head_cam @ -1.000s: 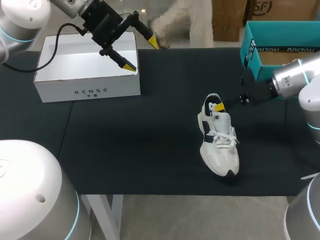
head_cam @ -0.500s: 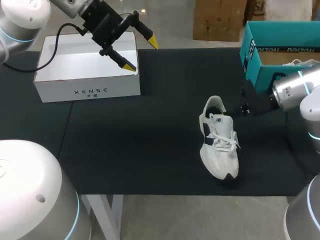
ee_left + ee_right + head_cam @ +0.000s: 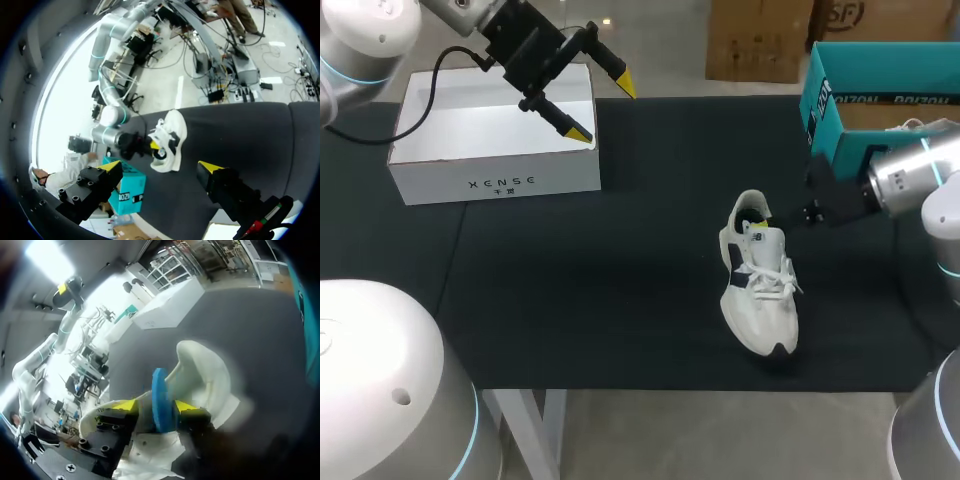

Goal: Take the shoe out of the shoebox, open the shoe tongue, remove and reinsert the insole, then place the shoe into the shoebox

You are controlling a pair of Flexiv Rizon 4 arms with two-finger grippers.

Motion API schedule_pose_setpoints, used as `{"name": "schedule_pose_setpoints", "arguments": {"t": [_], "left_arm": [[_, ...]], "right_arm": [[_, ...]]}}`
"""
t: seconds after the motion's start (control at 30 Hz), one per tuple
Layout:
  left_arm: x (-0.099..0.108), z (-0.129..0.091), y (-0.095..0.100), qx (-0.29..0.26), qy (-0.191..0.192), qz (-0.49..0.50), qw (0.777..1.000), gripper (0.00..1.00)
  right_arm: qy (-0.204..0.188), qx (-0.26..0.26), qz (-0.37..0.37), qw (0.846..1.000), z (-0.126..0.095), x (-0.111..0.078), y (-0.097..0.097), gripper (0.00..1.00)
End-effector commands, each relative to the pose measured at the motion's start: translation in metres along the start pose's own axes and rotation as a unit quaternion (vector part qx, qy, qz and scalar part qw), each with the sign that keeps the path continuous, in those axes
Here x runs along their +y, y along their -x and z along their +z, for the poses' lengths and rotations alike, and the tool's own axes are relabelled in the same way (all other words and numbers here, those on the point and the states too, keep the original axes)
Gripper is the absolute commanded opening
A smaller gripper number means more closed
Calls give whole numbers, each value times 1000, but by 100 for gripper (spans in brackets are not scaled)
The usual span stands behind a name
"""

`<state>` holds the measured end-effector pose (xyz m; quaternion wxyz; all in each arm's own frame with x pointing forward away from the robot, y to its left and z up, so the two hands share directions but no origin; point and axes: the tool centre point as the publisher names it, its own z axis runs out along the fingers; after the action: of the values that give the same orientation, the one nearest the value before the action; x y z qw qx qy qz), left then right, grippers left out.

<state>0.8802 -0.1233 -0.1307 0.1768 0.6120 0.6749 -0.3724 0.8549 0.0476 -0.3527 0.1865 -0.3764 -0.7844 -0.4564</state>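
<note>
Shoe (image 3: 760, 290) on table right of middle, toe toward near edge, outside teal shoebox (image 3: 840, 140) at far right corner. Right gripper (image 3: 156, 407) narrow, pinching tongue (image 3: 161, 395). Left gripper (image 3: 603, 110) wide, empty, far left corner. Risk: unbraced shoe drags or tips under tongue pull; pinch slips.

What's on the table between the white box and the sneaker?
Nothing: in the head view the black table between the white box and the shoe is bare. The left gripper hangs over the box's corner, above it.
</note>
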Motion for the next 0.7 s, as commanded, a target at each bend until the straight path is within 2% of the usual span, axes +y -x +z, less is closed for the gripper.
{"name": "schedule_pose_setpoints", "arguments": {"t": [0.03, 0.2, 0.4, 0.7], "left_arm": [[1, 0, 0, 2, -1, 0, 1000, 100], [1, 0, 0, 2, -1, 0, 1000, 100], [1, 0, 0, 2, -1, 0, 1000, 100], [1, 0, 0, 2, -1, 0, 1000, 100]], "right_arm": [[0, -4, -5, 1000, -4, 11, 0, 100], [5, -11, -14, 1000, -8, 21, 4, 100], [6, -37, -12, 999, -24, 40, 7, 100], [7, -78, 10, 997, -49, 48, -2, 100]]}}
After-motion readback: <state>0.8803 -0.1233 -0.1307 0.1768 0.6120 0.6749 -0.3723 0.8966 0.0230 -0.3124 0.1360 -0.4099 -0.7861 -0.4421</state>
